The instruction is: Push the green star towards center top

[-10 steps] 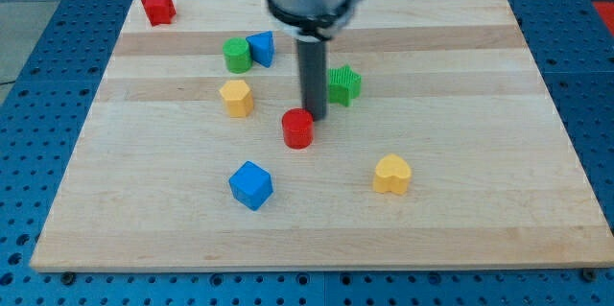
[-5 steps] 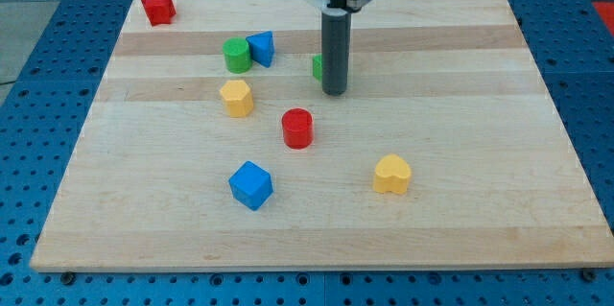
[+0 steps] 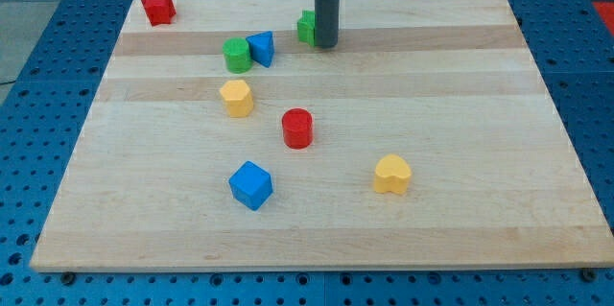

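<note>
The green star (image 3: 306,27) sits near the view's top centre of the wooden board (image 3: 460,105), mostly hidden behind my rod. Only its left part shows. My tip (image 3: 326,45) rests on the board just to the star's right and slightly below it, touching or nearly touching it.
A green cylinder (image 3: 236,55) and a blue block (image 3: 261,48) stand together left of the star. A red block (image 3: 158,7) is at the top left corner. A yellow hexagon (image 3: 236,98), red cylinder (image 3: 298,128), blue cube (image 3: 251,185) and yellow heart (image 3: 391,174) lie lower down.
My rod has moved up the view, from beside the red cylinder to the top centre. The green star has been pushed up and left with it. The other blocks have not moved.
</note>
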